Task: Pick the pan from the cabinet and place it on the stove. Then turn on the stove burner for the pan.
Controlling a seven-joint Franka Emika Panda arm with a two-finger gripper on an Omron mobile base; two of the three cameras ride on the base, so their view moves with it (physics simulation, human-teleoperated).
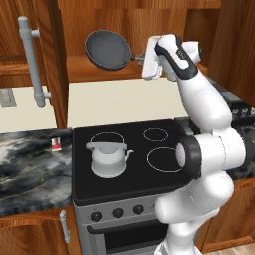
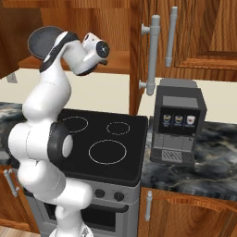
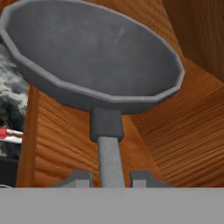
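**Mia:** Gripper [image 3: 109, 178] first! What is it doing?

**Ben:** Its two little fingers are pinched tight on the thin handle of the pan [image 1: 108, 50]. One finger sits on each side of the handle.

**Mia:** Where is the pan?

**Ben:** Up high, tipped on its side, in front of the open cabinet [image 1: 124, 20]. I cannot tell if it touches the shelf or not. It is far above the stove [image 1: 132, 159].

**Mia:** Which way does it point?

**Ben:** The handle runs straight out from the hand, and the round part is at the far end. In the left base view the round part sticks out to the left of the hand.

**Mia:** Where should it go?

**Ben:** I think down onto the stove burner [image 1: 167, 159], the largest ring at the front right. That ring is bare. It lies well below the hand and a bit nearer the robot.

**Mia:** Anything in the way?

**Ben:** A white kettle [image 1: 108, 158] stands on the front left ring. The pan hangs over that side, so it should swing right as it goes down.
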